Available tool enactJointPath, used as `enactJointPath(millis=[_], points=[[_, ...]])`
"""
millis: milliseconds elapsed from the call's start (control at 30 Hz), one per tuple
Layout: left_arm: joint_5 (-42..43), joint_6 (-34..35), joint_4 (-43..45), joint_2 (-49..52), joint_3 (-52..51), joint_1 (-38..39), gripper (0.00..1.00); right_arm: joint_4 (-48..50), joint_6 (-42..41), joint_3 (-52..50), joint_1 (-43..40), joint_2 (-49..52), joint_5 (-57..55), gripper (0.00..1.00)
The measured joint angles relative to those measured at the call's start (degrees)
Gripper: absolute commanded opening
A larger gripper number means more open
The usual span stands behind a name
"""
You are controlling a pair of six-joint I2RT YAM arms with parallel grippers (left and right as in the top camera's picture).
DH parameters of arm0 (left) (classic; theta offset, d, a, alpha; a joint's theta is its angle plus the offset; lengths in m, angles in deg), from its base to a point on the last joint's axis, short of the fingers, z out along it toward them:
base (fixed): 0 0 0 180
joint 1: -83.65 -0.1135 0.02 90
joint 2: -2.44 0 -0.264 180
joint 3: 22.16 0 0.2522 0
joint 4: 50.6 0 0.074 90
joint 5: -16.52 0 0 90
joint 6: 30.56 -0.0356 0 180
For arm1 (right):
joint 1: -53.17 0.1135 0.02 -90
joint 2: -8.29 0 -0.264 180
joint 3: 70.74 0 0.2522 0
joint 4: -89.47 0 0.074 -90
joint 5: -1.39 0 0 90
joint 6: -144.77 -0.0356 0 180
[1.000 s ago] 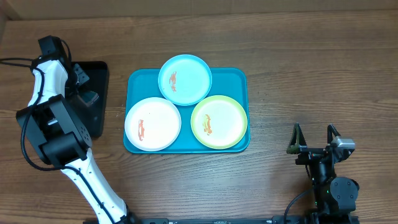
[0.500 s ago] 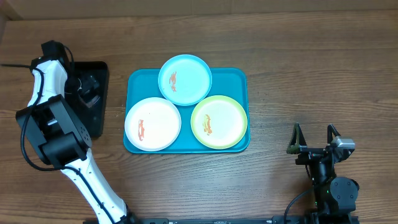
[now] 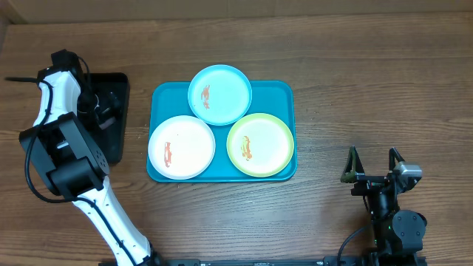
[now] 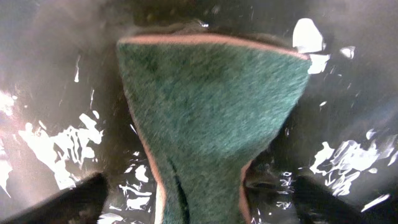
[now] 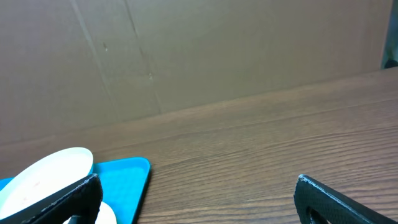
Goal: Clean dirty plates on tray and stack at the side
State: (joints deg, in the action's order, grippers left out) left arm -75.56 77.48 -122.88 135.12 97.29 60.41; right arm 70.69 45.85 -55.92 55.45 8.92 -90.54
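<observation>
Left gripper [image 4: 199, 193]: spread astride the green sponge [image 4: 211, 112], over the wet black tray [image 3: 118, 148], far left.
Change: it has slid nearer along that tray; cleaning seems not yet begun.
Right gripper [image 3: 375, 161]: spread, idle, near right, well above the counter [image 3: 369, 74].
Plates: light blue plate [image 3: 219, 94], white plate [image 3: 181, 147] and green-rimmed plate [image 3: 260, 144], orange-smeared, on the teal tray [image 3: 284, 92].
Writing: none readable.

Only my left gripper [image 3: 106, 103] has moved. Over the last second it slid along above the black tray [image 3: 118, 144], towards the near edge of the table and a touch towards the right arm's side. Most of that travel came in the first half second, and since then it has only crept. Its wrist link swung along with it. The gripper now sits with the green sponge [image 4: 211, 118] directly ahead between its jaws, which stand wide, each apart from the sponge.
</observation>
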Motion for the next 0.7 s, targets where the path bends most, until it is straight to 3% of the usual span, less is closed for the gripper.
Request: enactJointPath(millis=[33,133,333,400,433,533,567,700], points=[[0.0,0.0,-0.3,0.0,0.0,0.0,1.00,0.0,0.0,0.0,0.0,0.0,0.0,1.00],[0.3,0.0,-1.8,0.0,0.0,0.0,0.79,0.0,0.0,0.0,0.0,0.0,0.0,1.00],[0.9,0.4,-2.8,0.0,0.0,0.0,0.15,0.0,0.0,0.0,0.0,0.0,0.0,1.00],[1.0,0.2,-2.6,0.0,0.0,0.0,0.10,0.0,0.0,0.0,0.0,0.0,0.0,1.00],[1.0,0.3,-2.4,0.0,0.0,0.0,0.18,0.0,0.0,0.0,0.0,0.0,0.0,1.00],[0.8,0.1,-1.0,0.0,0.0,0.0,0.89,0.0,0.0,0.0,0.0,0.0,0.0,1.00],[0.8,0.2,-0.1,0.0,0.0,0.0,1.00,0.0,0.0,0.0,0.0,0.0,0.0,1.00],[0.0,0.2,4.3,0.0,0.0,0.0,1.00,0.0,0.0,0.0,0.0,0.0,0.0,1.00]])
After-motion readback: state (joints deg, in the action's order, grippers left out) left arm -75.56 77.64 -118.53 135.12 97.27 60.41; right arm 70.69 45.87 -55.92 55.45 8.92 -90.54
